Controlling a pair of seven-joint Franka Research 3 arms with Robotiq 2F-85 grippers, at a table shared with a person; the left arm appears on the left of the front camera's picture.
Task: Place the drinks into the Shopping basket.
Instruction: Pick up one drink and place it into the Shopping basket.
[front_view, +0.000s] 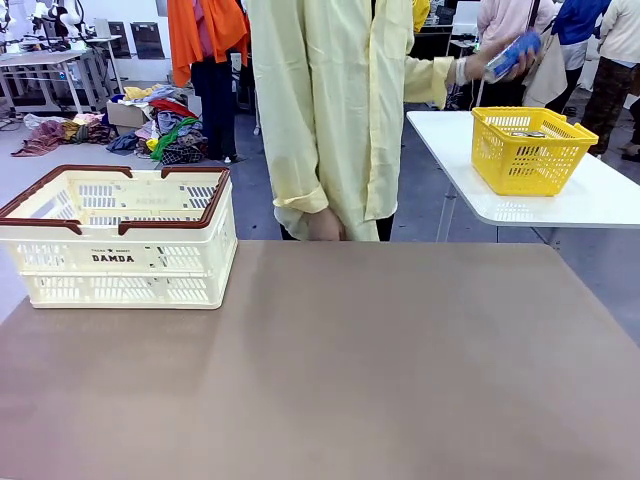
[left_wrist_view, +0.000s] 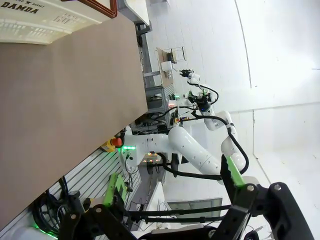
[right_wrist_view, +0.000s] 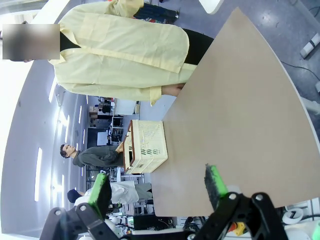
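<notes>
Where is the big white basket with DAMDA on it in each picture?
Front view: Shopping basket at the left, on the table.
Left wrist view: top left corner, on the table.
Right wrist view: below centre, slightly left, at a table corner.
Shared landmark: the brown table under it.

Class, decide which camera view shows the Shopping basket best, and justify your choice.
The front view: the Shopping basket is whole, with rim, handles and DAMDA print clear. The left wrist view catches just a corner with the print; the right wrist view shows the basket small and sideways.
</notes>
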